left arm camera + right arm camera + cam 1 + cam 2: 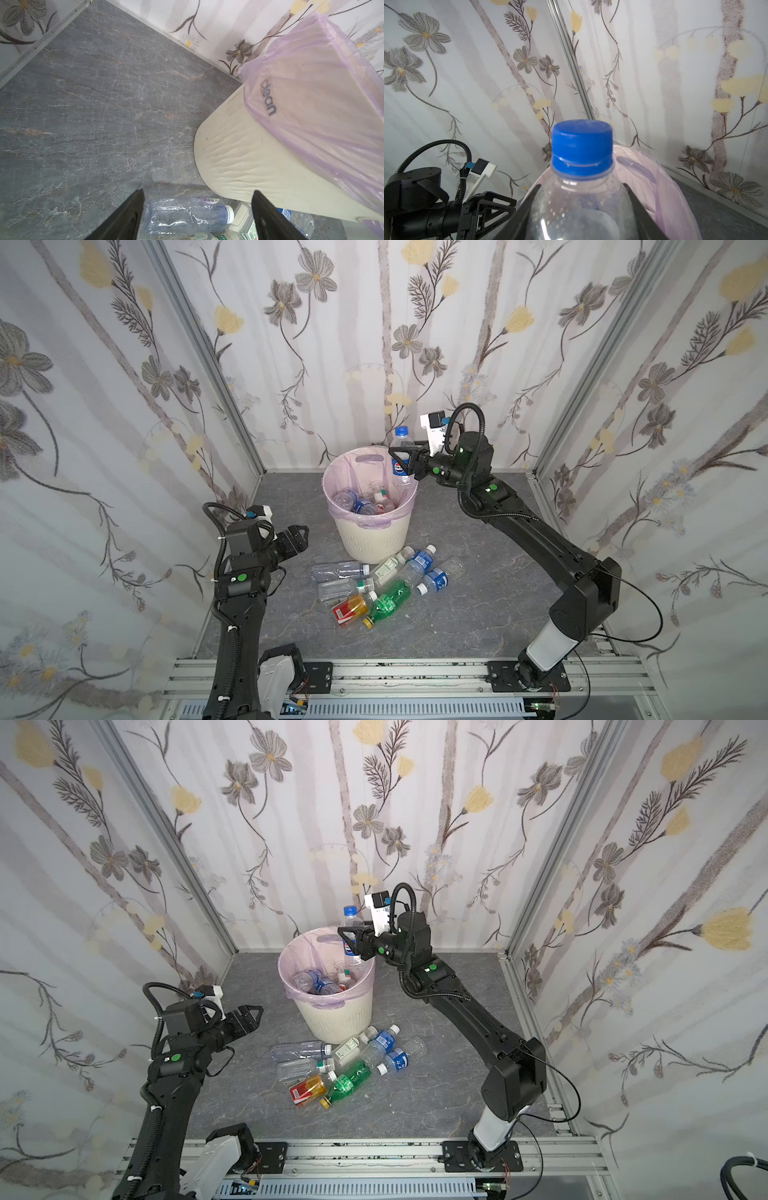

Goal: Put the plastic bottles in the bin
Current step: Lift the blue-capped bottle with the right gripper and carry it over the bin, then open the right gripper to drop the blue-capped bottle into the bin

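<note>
Right gripper clamped on upright bottle — over bin rim at its 2 o'clock, mouth lying toward 8. Left gripper — wide, empty.

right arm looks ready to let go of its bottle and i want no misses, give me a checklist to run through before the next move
1. Grip: right gripper is shut on the blue-capped bottle, which is held upright: ok.
2. Bottle fully over the mouth of the bin: in a top view it hangs by the right side of the rim: cannot tell.
3. Bin upright, pink liner folded over the rim: ok.
4. Room inside: the bottles in the bin lie well below the rim: ok.
5. Left gripper open, empty and apart from the bin: ok.
</note>
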Motion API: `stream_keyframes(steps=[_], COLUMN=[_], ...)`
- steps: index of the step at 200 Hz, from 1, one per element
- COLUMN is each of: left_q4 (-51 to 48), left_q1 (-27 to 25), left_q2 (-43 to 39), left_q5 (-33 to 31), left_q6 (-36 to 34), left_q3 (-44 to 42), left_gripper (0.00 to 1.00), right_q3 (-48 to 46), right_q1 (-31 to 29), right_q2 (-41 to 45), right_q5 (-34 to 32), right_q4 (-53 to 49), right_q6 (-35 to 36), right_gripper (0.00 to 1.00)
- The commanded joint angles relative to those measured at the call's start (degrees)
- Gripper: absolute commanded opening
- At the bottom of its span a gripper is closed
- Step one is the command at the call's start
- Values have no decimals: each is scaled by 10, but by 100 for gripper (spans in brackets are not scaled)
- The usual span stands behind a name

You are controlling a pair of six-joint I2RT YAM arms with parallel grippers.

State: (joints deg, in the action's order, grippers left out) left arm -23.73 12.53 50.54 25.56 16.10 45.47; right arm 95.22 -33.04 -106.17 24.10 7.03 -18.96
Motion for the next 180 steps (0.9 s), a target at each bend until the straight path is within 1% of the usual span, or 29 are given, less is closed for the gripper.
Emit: stream_keyframes(steps=[1, 56, 124, 180], left_q4=[18, 18, 18, 20], left_q1=[0, 0, 0, 0], left_q2=[1, 3, 4, -4], left_q5=[3, 2, -1, -2], left_q6=[-1, 2, 4, 17], left_q3=[-2, -3, -4, -9], left_gripper=[83, 82, 81, 81], right_q3=[11, 18, 17, 7], right_q1=[-1, -2, -1, -1], right_q2=[-16, -32, -31, -20], right_q5=[4, 11, -1, -4], right_q4=[-9, -15, -28, -35], right_q6=[5, 2, 5, 9], right_gripper=[50, 51, 66, 70])
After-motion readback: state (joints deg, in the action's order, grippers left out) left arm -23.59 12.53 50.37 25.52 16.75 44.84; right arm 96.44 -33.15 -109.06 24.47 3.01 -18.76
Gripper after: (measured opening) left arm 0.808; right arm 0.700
